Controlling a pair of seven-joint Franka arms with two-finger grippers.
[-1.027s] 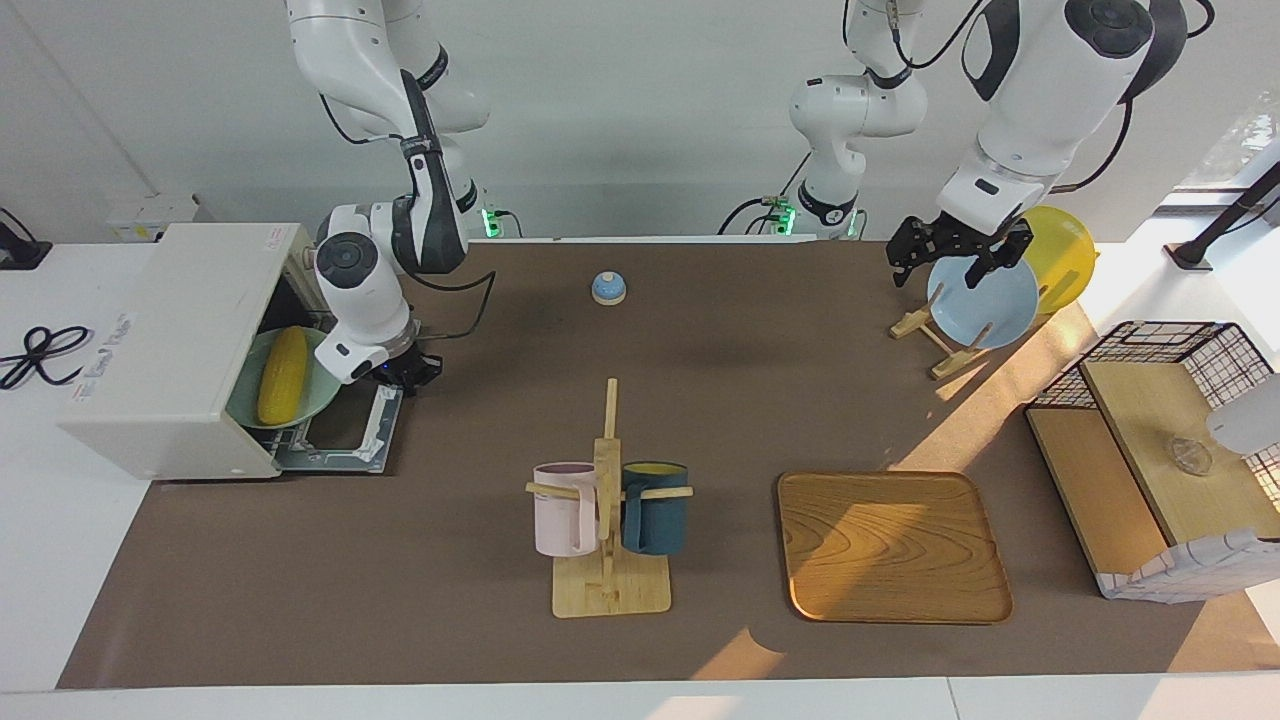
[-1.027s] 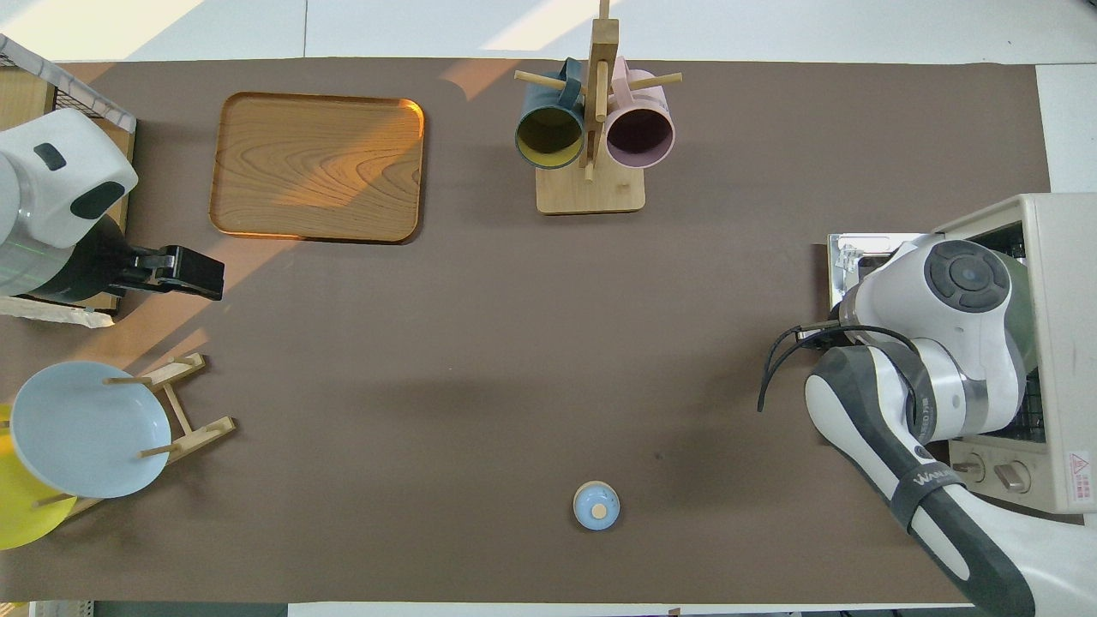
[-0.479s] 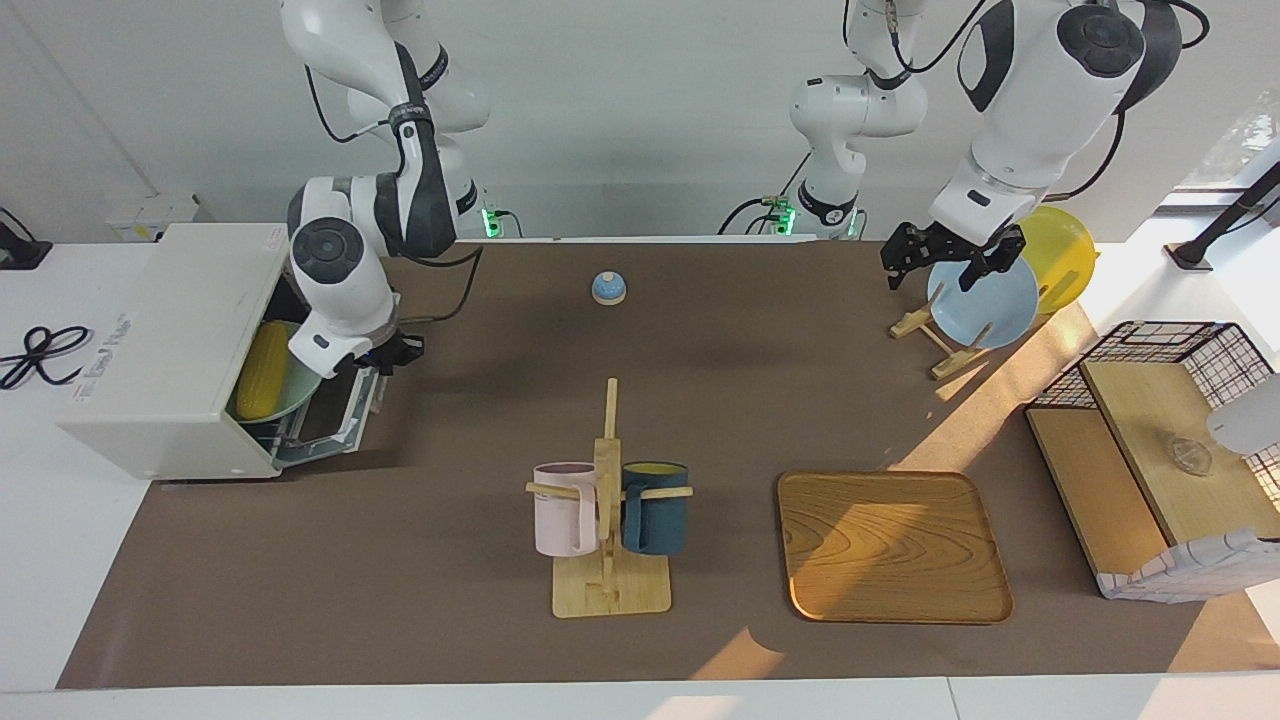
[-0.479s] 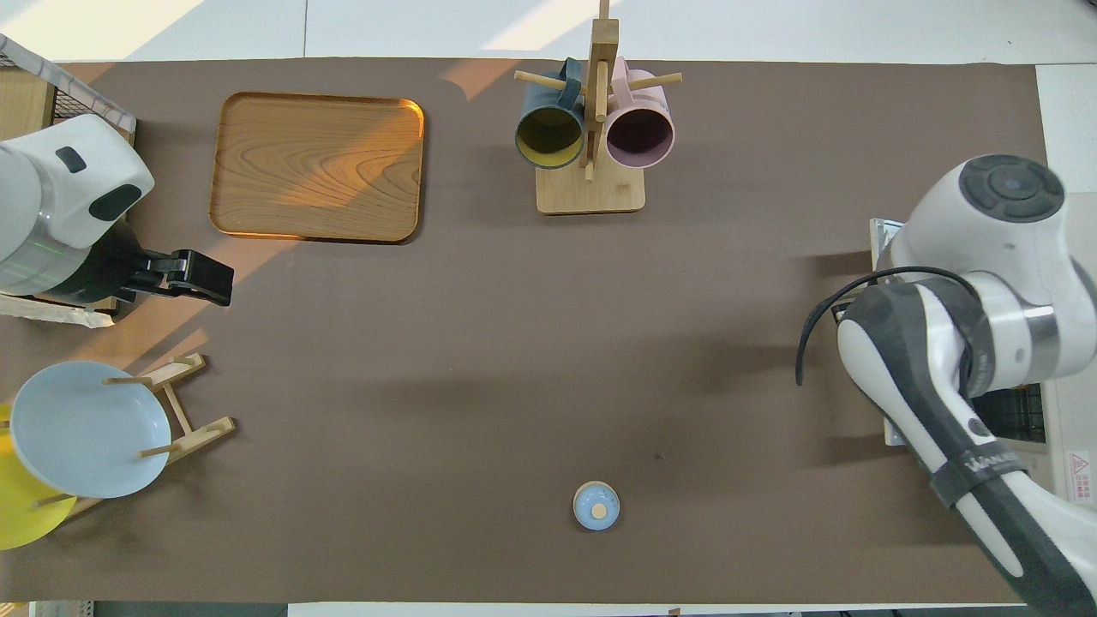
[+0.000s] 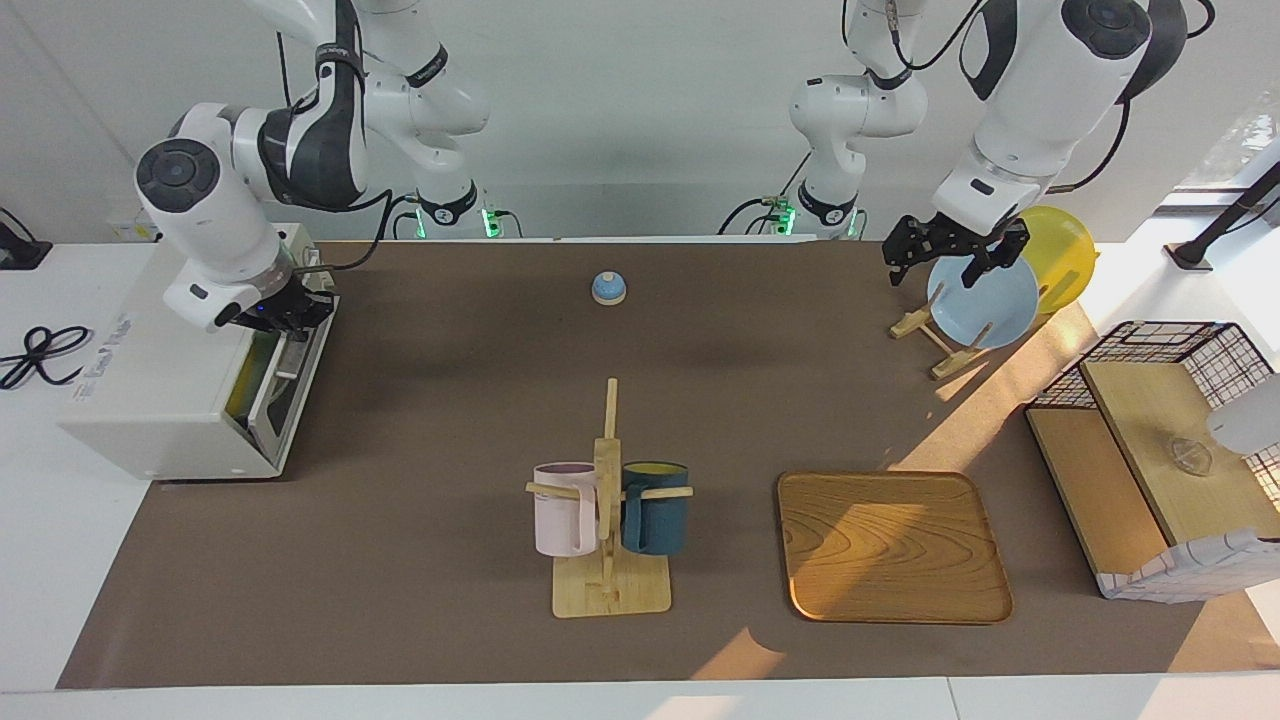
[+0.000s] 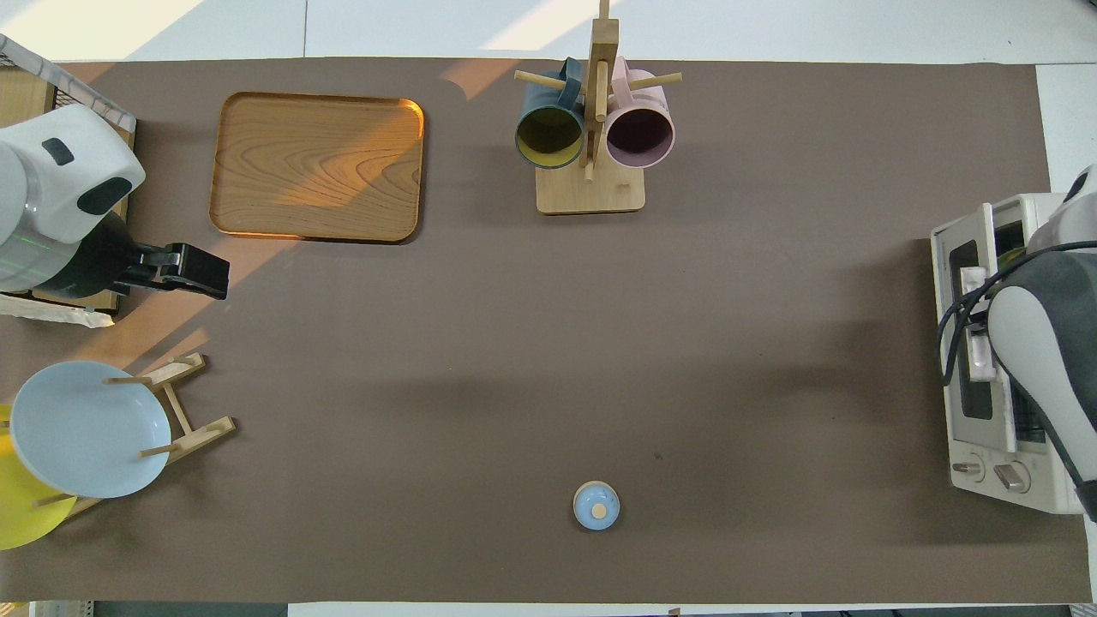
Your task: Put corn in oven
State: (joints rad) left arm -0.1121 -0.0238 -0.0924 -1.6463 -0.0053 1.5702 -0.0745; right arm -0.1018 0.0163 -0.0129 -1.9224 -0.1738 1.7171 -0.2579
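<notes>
The white oven (image 5: 170,360) stands at the right arm's end of the table; it also shows in the overhead view (image 6: 968,463). Its door (image 5: 292,385) is tilted almost upright, with a narrow gap left. Through the gap only a sliver of the yellow corn (image 5: 241,388) shows inside. My right gripper (image 5: 288,310) is at the door's top edge, by the handle (image 6: 977,330); the arm hides it from above. My left gripper (image 5: 950,262) is open and empty over the mat between the wooden tray and the plate rack.
A plate rack with the blue plate and a yellow plate (image 5: 1065,255) stands at the left arm's end. A mug stand (image 5: 608,520), a wooden tray (image 5: 890,545), a wire basket (image 5: 1160,460) and a small blue bell (image 5: 608,288) are on the mat.
The oven door swung up from lying flat to nearly upright, with my right gripper rising along its edge. The corn on its green plate went from plain view to almost hidden. The left gripper barely moved.
</notes>
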